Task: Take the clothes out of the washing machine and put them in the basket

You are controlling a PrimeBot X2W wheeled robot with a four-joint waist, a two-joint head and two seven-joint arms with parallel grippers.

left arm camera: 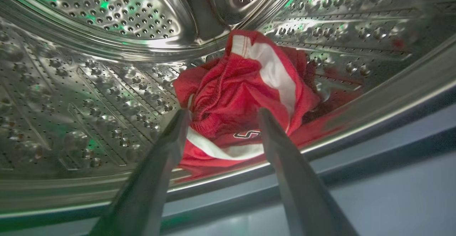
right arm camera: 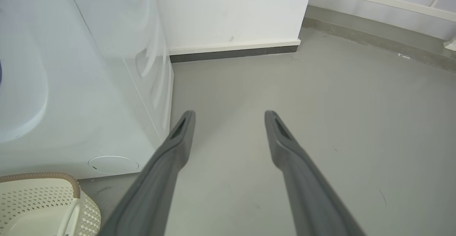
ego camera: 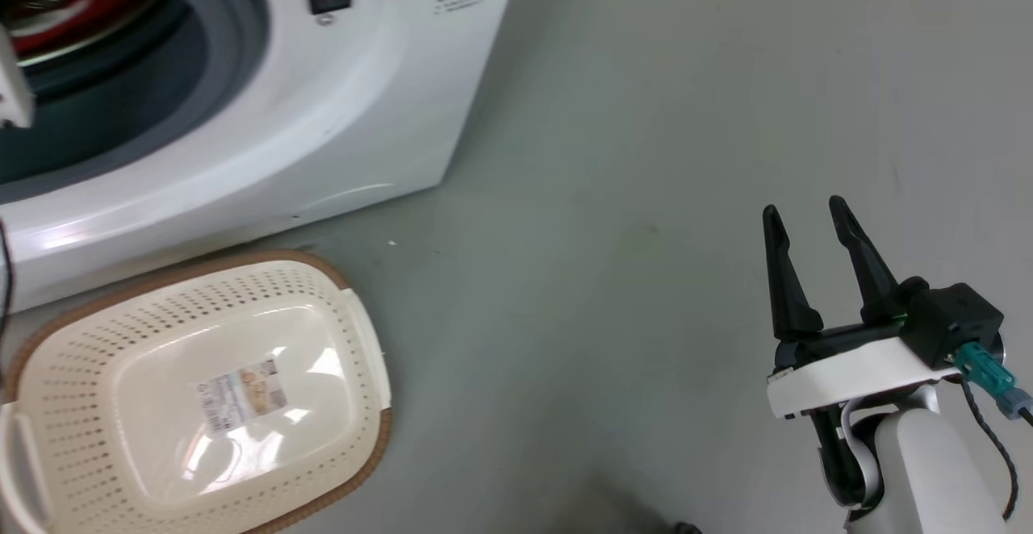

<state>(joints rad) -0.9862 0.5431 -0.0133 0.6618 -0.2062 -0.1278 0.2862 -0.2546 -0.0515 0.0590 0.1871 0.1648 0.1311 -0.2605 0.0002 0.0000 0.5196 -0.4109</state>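
Reaching into the washing machine [ego camera: 339,131] drum [left arm camera: 89,93], left gripper [left arm camera: 223,111] fingers [left arm camera: 160,164] apart astride the bunched red clothes [left arm camera: 242,82]. Push deeper, pinch a thick fold, then carry to the basket [ego camera: 73,316] on the floor [ego camera: 646,195] alongside.

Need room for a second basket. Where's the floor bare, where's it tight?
Bare: the grey floor between the corner of the washing machine, the basket and the right hand. Tight: the strip between basket and machine front, and the drum, where the open left hand faces the clothes.
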